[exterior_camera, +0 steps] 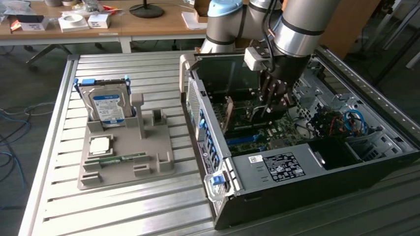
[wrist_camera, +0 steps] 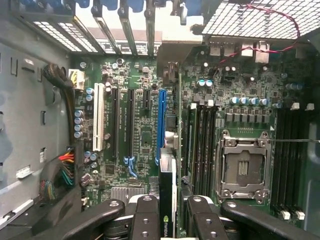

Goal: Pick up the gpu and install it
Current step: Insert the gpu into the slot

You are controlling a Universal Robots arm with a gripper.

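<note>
Inside the black computer case (exterior_camera: 308, 201), above the green motherboard (wrist_camera: 142, 147), the thin dark-edged gpu card (wrist_camera: 167, 192) is hanging edge-on in line with the blue slot (wrist_camera: 161, 120), clamped between the black fingers (wrist_camera: 146, 220), so any tilt is risking a skewed, jammed insertion.

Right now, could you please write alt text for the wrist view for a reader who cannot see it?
The gripper holds a graphics card edge-on over a green motherboard inside an open computer case, roughly in line with a blue slot. An empty processor socket sits beside the memory slots.
</note>
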